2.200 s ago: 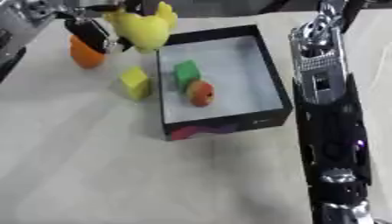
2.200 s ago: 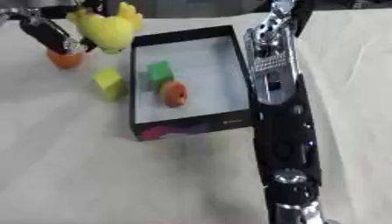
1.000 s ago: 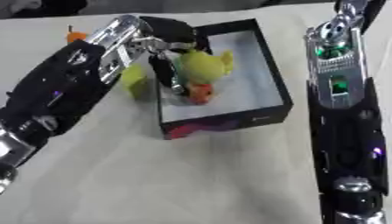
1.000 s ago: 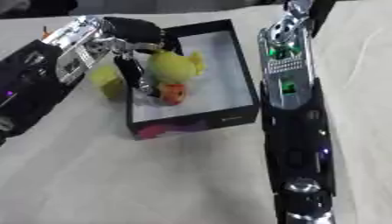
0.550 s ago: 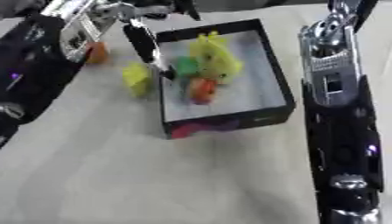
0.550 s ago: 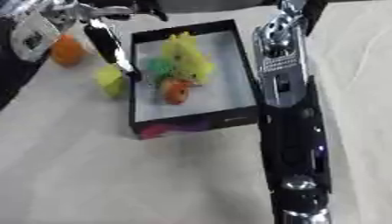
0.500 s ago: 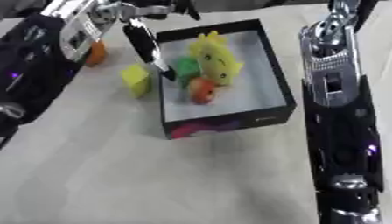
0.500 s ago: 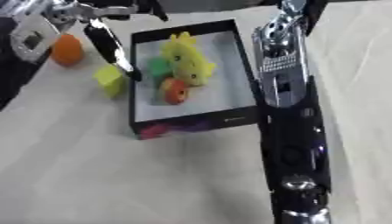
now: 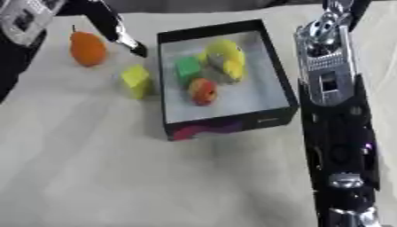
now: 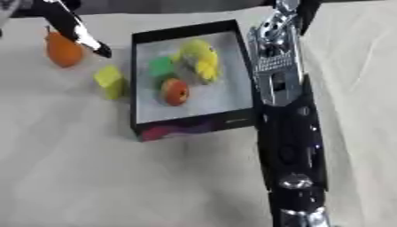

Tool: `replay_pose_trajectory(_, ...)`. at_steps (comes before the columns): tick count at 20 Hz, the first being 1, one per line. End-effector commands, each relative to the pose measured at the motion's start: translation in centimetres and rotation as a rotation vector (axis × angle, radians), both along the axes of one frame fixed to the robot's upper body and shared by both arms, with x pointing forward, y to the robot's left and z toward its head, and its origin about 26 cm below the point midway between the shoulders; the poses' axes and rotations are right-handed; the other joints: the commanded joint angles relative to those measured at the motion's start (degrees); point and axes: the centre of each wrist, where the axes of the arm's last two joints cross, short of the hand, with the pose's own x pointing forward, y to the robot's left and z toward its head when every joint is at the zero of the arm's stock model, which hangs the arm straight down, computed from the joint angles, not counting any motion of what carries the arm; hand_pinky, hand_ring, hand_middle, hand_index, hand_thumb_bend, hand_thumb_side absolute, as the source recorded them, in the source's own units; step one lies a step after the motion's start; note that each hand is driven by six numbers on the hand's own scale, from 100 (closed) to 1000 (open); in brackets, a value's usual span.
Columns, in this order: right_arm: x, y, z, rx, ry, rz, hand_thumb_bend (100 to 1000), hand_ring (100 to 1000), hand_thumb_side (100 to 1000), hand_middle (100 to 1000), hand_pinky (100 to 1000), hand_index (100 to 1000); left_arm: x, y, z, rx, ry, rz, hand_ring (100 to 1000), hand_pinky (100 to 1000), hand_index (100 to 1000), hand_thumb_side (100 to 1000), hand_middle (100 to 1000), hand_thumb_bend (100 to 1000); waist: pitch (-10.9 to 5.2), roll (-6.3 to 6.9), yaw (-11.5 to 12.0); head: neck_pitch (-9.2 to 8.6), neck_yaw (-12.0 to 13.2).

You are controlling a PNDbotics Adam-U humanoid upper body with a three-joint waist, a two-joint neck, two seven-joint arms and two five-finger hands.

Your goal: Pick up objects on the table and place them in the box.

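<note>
A black box with a grey floor stands in the middle of the table. Inside it lie a yellow duck toy, a green block and a red-orange fruit. On the cloth left of the box are a yellow block and an orange pear-shaped fruit. My left hand is at the upper left, open, its straight fingers pointing mostly sideways between the orange fruit and the box, holding nothing. My right arm runs up the right side; its hand is out of view past the top edge.
The pale cloth-covered table stretches in front of and left of the box. My right arm is held high above the table, right of the box.
My left hand carried the yellow duck over the box, let it go inside, and drew back to the upper left. The duck now lies in the box beside the green block.
</note>
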Motion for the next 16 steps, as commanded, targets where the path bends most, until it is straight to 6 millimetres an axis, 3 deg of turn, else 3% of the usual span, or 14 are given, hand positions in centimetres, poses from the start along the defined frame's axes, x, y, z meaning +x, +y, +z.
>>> replay_pose_trajectory(1, -0.1, -0.2, 1.1, 0.003, -0.031, -0.003, 100, 777, 602, 790, 900, 886, -0.4, 3.1, 1.4, -0.011, -0.018, 0.11, 853, 841, 906, 478, 830, 729, -1.03, -0.78, 0.1, 0.29, -1.6)
replay_pose_trajectory(6, 0.0, -0.1, 1.5, 0.005, -0.035, -0.003, 100, 777, 600, 790, 900, 886, 0.5, 6.1, -0.2, -0.034, 0.006, 0.25, 848, 836, 891, 449, 823, 715, -0.64, -1.19, -0.2, 0.29, -2.7)
replay_pose_trajectory(16, 0.3, 0.3, 2.2, 0.012, -0.04, 0.009, 100, 777, 596, 791, 901, 886, 1.9, 9.7, -3.4, -0.061, 0.042, 0.423, 842, 830, 893, 471, 815, 731, 0.53, -1.65, -1.6, 0.29, -1.6)
